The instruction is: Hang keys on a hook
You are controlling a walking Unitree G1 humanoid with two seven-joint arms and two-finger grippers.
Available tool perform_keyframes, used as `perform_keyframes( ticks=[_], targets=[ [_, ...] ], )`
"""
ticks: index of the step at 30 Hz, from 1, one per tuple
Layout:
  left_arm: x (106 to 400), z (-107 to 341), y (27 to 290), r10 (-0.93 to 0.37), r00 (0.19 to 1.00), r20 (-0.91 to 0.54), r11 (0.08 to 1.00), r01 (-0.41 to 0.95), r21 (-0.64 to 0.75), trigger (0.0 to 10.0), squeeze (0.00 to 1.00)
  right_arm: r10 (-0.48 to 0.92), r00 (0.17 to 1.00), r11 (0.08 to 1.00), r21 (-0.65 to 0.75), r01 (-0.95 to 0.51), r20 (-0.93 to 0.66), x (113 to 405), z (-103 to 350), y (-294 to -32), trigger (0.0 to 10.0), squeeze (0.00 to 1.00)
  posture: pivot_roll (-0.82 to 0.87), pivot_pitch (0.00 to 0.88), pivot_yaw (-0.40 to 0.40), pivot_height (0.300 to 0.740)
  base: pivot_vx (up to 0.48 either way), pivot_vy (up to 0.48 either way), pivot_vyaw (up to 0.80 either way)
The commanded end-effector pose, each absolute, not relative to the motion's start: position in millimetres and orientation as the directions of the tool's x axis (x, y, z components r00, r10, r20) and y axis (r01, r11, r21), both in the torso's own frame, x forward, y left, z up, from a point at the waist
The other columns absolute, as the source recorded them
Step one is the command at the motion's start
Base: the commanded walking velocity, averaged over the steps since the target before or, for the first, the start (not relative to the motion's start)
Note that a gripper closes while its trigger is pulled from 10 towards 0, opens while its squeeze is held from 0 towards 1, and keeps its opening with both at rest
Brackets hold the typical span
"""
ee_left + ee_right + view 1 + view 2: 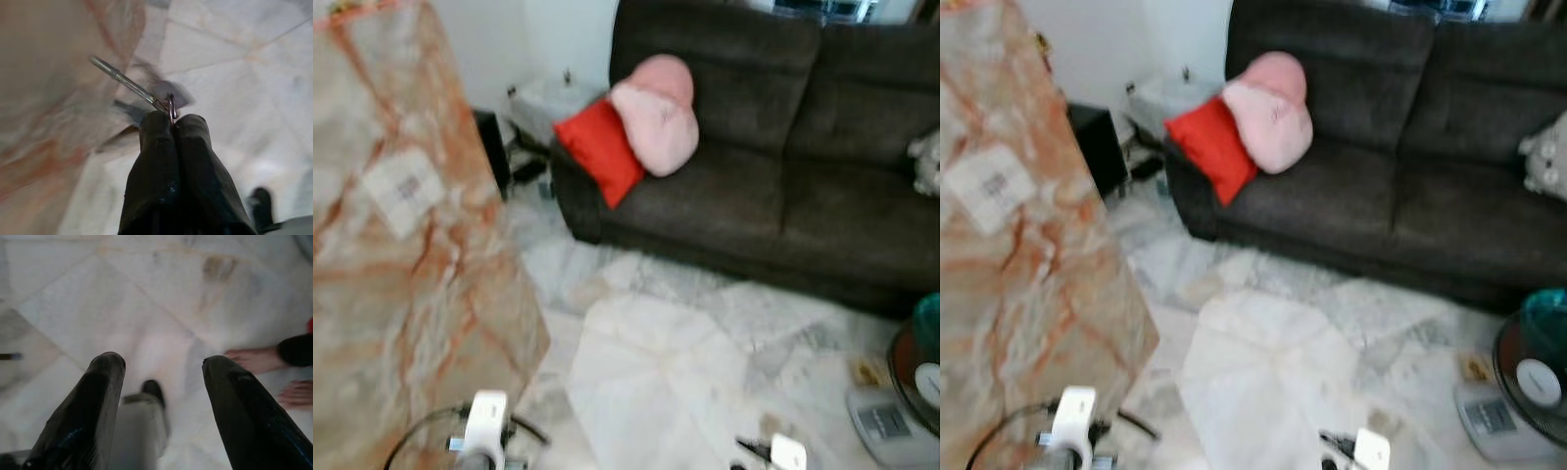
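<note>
In the left wrist view my left gripper is shut on a key ring. A long silvery key sticks out from the ring, and a blurred fob hangs behind it over the marble floor. My left arm shows at the bottom of the head view beside a tall marble-patterned panel. My right gripper is open over the pale floor tiles with nothing between its fingers. My right arm sits low at the bottom right. A blurred hook on a white square can be made out on the panel.
A dark sofa with a red cushion and a pink cushion fills the back. A fan and a scale stand at the right. A person's bare feet show near my right gripper. White marble floor lies ahead.
</note>
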State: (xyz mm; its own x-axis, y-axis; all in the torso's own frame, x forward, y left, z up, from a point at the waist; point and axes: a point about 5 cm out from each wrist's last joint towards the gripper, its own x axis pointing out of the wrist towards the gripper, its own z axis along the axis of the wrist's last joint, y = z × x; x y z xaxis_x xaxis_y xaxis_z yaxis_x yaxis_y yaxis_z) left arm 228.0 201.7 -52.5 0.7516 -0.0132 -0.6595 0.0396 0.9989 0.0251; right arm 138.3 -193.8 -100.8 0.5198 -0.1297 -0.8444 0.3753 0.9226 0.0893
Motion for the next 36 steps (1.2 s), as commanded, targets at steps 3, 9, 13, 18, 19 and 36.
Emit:
perform_keyframes(
  ticks=[3,9,13,18,19,36],
  targets=[
    [232,-47,213,0.006,0.769,-0.64,0.999,0.023,0.037,10.0,0.0,-0.109,0.555,0.926,0.12,0.359,-0.825,151,-97,-185,10.0,0.0,-0.02,0.0,-0.036,0.74,0.0,0.0,0.8],
    [251,-34,201,-0.068,0.818,-0.571,0.994,0.103,0.029,10.0,0.0,-0.113,0.602,0.931,0.128,0.343,-0.79,167,-90,-181,10.0,0.0,-0.01,0.0,-0.041,0.74,0.0,0.0,0.8],
    [262,-24,194,-0.114,0.85,-0.514,0.987,0.155,0.038,10.0,0.0,-0.111,0.6,0.934,0.124,0.336,-0.792,166,-91,-182,10.0,0.0,-0.01,0.0,-0.042,0.74,0.0,0.0,0.76],
    [276,-8,187,-0.181,0.891,-0.417,0.977,0.213,0.029,10.0,0.0,-0.109,0.597,0.931,0.128,0.341,-0.795,164,-91,-182,10.0,0.0,-0.02,0.0,-0.035,0.74,0.0,0.0,0.13],
    [281,-1,183,-0.223,0.901,-0.372,0.969,0.246,0.015,10.0,0.0,-0.11,0.596,0.93,0.128,0.343,-0.795,164,-92,-182,10.0,0.0,-0.02,0.0,-0.035,0.74,0.0,0.0,0.0],
    [339,102,142,-0.355,0.93,0.092,0.896,0.367,-0.25,10.0,0.0,-0.105,0.586,0.933,0.125,0.338,-0.803,162,-93,-182,10.0,0.0,-0.02,0.0,-0.035,0.74,0.0,0.0,0.0]
  ],
)
